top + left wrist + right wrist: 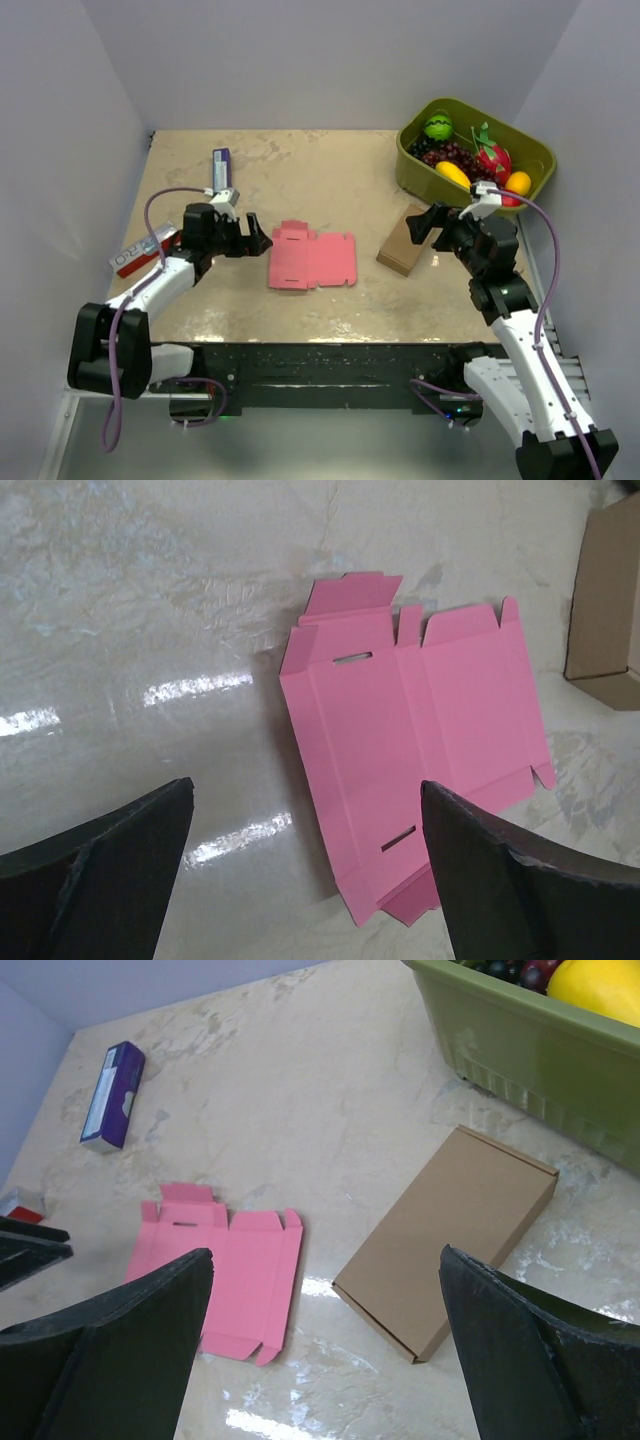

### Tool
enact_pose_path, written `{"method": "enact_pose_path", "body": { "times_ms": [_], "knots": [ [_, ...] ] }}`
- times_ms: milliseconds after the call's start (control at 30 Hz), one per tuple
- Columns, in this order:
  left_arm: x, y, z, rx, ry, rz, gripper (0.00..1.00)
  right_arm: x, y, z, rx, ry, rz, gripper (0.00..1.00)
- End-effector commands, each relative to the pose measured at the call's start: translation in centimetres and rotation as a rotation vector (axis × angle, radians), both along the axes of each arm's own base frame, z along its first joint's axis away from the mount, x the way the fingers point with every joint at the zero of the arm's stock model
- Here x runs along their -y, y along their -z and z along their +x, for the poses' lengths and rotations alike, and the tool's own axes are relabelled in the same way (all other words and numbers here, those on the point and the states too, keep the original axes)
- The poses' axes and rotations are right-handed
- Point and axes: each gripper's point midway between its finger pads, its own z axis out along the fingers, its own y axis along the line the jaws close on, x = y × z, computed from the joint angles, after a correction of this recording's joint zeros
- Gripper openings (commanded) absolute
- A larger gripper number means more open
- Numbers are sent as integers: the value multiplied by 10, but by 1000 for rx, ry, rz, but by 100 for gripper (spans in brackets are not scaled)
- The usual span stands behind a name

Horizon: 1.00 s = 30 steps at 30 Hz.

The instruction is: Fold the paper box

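Paper box (pixel 311 259) flat, unfolded

Overhead camera is looking down from behind me; my wrist cameras are both catching the paper box (pixel 410 770), left closer.

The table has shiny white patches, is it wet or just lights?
Just lamp glare, most likely: left wrist view, bright streaks on the table left of the paper box; right wrist view, patches beside the brown box; top view, a pale sheen along the near edge.
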Motion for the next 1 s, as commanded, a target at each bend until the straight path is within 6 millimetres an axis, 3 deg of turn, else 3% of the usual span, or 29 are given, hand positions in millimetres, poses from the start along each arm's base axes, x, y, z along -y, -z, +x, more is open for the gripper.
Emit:
{"method": "enact_pose_path", "body": {
  "times_ms": [0,133,333,600,700,967],
  "knots": [
    [10,9,-1,-22,38,-38,99,-11,-30,-2,60,-57,37,99],
    [27,37,-14,-117,106,-48,98,-11,-41,-4,81,-65,30,99],
    [37,56,-19,-194,162,-87,96,-11,-51,-9,99,-73,24,99],
    [57,64,-25,-237,236,-178,84,-13,-57,-11,89,-94,9,98],
    [65,72,-31,-280,261,-204,75,-13,-61,-13,94,-100,12,98],
    [76,69,-30,-277,311,-244,31,-18,-62,-14,99,-129,18,97]
  ]
}}
